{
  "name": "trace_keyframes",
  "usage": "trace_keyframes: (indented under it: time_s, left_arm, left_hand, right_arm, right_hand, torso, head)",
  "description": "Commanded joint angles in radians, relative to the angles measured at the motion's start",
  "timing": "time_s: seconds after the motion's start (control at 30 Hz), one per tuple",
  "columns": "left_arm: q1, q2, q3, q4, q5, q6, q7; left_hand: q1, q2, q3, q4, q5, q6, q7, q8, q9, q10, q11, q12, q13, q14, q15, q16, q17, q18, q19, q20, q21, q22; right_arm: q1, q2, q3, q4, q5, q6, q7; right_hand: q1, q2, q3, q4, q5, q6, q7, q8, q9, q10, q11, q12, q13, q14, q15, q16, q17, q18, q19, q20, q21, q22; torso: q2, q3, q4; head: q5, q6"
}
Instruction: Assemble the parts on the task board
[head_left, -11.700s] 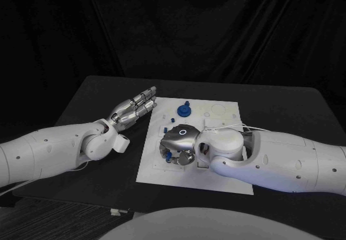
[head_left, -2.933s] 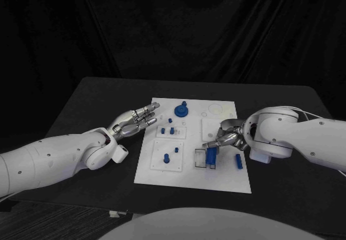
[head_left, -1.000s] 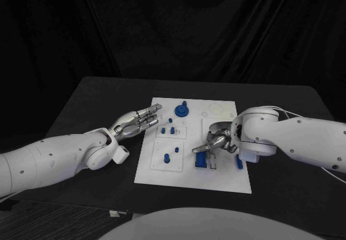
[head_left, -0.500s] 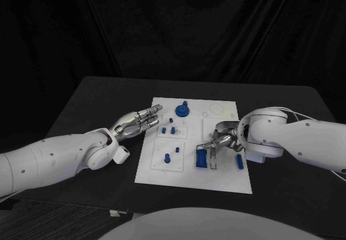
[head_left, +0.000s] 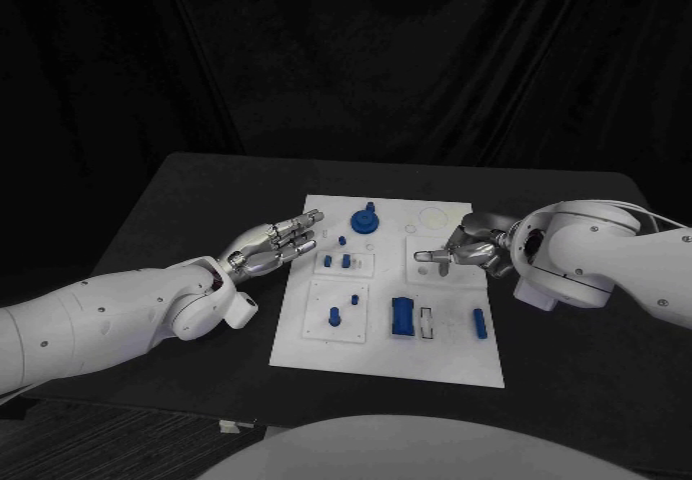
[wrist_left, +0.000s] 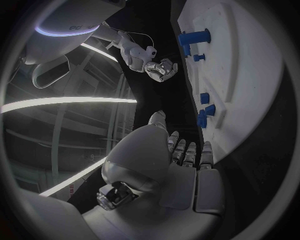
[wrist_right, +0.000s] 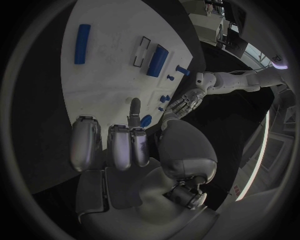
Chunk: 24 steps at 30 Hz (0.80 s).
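Observation:
The white task board (head_left: 378, 356) lies mid-table. On it a blue block (head_left: 402, 315) lies beside a small clear frame (head_left: 428, 321), with a blue bar (head_left: 477, 320) further right. A round blue knob piece (head_left: 365, 218) stands at the far end, and small blue pegs (head_left: 335, 262) stand in the left plates. My right hand (head_left: 467, 253) hovers over the board's right side, fingers closed, holding nothing. My left hand (head_left: 276, 240) floats open just off the board's left edge. In the right wrist view the right hand (wrist_right: 119, 145) sits away from the block (wrist_right: 157, 60) and the bar (wrist_right: 82, 43).
The black table (head_left: 577, 210) surrounds the board, with free room on both sides. In the left wrist view the left hand (wrist_left: 181, 160) lies beside the board (wrist_left: 250, 65), with its pegs (wrist_left: 203, 107) close by, the knob piece (wrist_left: 194, 37) further off and the right hand (wrist_left: 161, 69) beyond.
My right hand has drawn back from the blue block and risen toward the board's far right. The block stays lying beside the clear frame. The left hand has moved a little and sunk slightly.

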Motion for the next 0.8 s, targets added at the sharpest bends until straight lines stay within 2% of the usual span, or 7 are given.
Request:
trace_keyframes:
  time_s: [0.03, 0.27, 0.43, 0.57, 0.63, 0.73, 0.8]
  left_arm:
    - [-0.002, 0.000, 0.001, 0.001, 0.001, 0.006, 0.106]
    - [-0.002, -0.002, 0.001, 0.001, 0.001, 0.005, 0.106]
    - [-0.002, -0.002, 0.001, 0.002, 0.001, 0.006, 0.106]
    - [-0.002, -0.003, 0.001, 0.002, 0.001, 0.006, 0.105]
    - [-0.002, -0.003, 0.001, 0.002, 0.001, 0.006, 0.105]
    - [-0.002, -0.004, 0.001, 0.002, 0.001, 0.006, 0.105]
    - [-0.002, -0.005, 0.001, 0.002, 0.001, 0.007, 0.104]
  left_hand:
    - [0.015, -0.008, 0.008, 0.009, 0.010, -0.003, -0.004, 0.009, 0.013, -0.006, 0.011, 0.012, 0.000, 0.000, 0.015, -0.010, -0.007, -0.034, 0.009, 0.002, -0.009, -0.003]
    - [0.016, -0.008, 0.008, 0.008, 0.011, -0.002, -0.005, 0.009, 0.013, -0.005, 0.012, 0.014, 0.001, 0.000, 0.016, -0.010, -0.007, -0.033, 0.009, 0.003, -0.009, -0.003]
    - [0.016, -0.008, 0.008, 0.008, 0.011, -0.002, -0.005, 0.009, 0.013, -0.004, 0.013, 0.015, 0.001, 0.000, 0.017, -0.010, -0.007, -0.033, 0.009, 0.004, -0.009, -0.003]
    - [0.016, -0.008, 0.008, 0.008, 0.011, -0.002, -0.005, 0.009, 0.013, -0.004, 0.014, 0.016, 0.001, 0.000, 0.018, -0.010, -0.007, -0.033, 0.009, 0.005, -0.009, -0.003]
    - [0.016, -0.008, 0.008, 0.008, 0.011, -0.002, -0.005, 0.009, 0.013, -0.004, 0.014, 0.016, 0.001, 0.000, 0.018, -0.010, -0.007, -0.033, 0.009, 0.005, -0.009, -0.003]
    - [0.016, -0.008, 0.008, 0.008, 0.011, -0.002, -0.005, 0.009, 0.013, -0.004, 0.014, 0.016, 0.001, 0.000, 0.018, -0.010, -0.007, -0.033, 0.009, 0.005, -0.009, -0.003]
    - [0.016, -0.008, 0.008, 0.008, 0.011, 0.000, -0.005, 0.010, 0.013, -0.003, 0.016, 0.019, 0.001, 0.000, 0.019, -0.010, -0.007, -0.034, 0.009, 0.006, -0.009, -0.003]
  right_arm:
    - [0.007, -0.021, -0.001, 0.016, 0.005, -0.055, 0.070]
    - [0.000, -0.064, -0.001, 0.039, -0.116, -0.023, 0.027]
    - [-0.013, -0.076, -0.001, 0.041, -0.183, 0.040, -0.026]
    - [-0.024, -0.081, -0.001, 0.042, -0.205, 0.075, -0.049]
    - [-0.031, -0.084, -0.001, 0.042, -0.218, 0.091, -0.059]
    - [-0.037, -0.085, -0.001, 0.043, -0.239, 0.111, -0.070]
    - [-0.041, -0.086, -0.001, 0.045, -0.258, 0.129, -0.076]
  right_hand:
    - [0.119, 0.011, -0.002, -0.038, 0.096, -0.038, 0.004, 0.018, 0.013, 0.108, 0.011, 0.017, 0.277, 0.088, 0.007, 0.026, 0.173, -0.001, 0.049, 0.007, 0.025, 0.211]
    - [0.208, 0.019, -0.016, -0.060, 0.183, -0.039, 0.005, 0.028, -0.006, 0.108, 0.013, 0.017, 0.277, 0.085, 0.009, 0.018, 0.158, 0.001, 0.045, 0.011, 0.022, 0.209]
    - [0.217, 0.025, -0.025, -0.055, 0.188, -0.027, 0.004, 0.024, -0.024, 0.108, 0.013, 0.017, 0.277, 0.077, 0.009, -0.005, 0.123, 0.006, 0.037, 0.012, -0.002, 0.201]
    - [0.231, 0.039, -0.052, -0.038, 0.185, 0.014, 0.002, -0.023, -0.102, 0.108, 0.012, 0.017, 0.277, 0.069, 0.007, -0.037, 0.075, 0.010, 0.029, 0.011, -0.025, 0.194]
    - [0.239, 0.049, -0.070, -0.028, 0.186, 0.014, 0.014, -0.077, -0.171, 0.108, 0.019, 0.017, 0.277, 0.062, 0.012, -0.063, 0.038, 0.016, 0.020, 0.017, -0.058, 0.184]
    - [0.236, 0.053, -0.078, -0.022, 0.186, 0.027, 0.014, -0.088, -0.192, 0.108, 0.020, 0.017, 0.277, 0.062, 0.014, -0.065, 0.033, 0.018, 0.020, 0.016, -0.062, 0.183]
    - [0.227, 0.059, -0.093, -0.010, 0.170, 0.070, 0.007, -0.091, -0.218, 0.108, 0.015, 0.017, 0.277, 0.063, 0.011, -0.067, 0.031, 0.018, 0.021, 0.015, -0.064, 0.183]
  torso:
    - [0.000, -0.0001, 0.0003]
    - [-0.001, -0.0005, 0.0003]
    - [-0.002, -0.0012, 0.0004]
    - [-0.001, -0.0016, 0.0006]
    - [-0.001, -0.0013, -0.0002]
    - [-0.001, -0.0014, -0.0006]
    - [-0.001, -0.0014, 0.0000]
  head:
    - [0.001, 0.000]
    - [-0.002, 0.000]
    - [-0.001, 0.000]
    - [0.000, 0.000]
    - [0.000, 0.000]
    - [0.002, 0.000]
    - [0.002, 0.000]
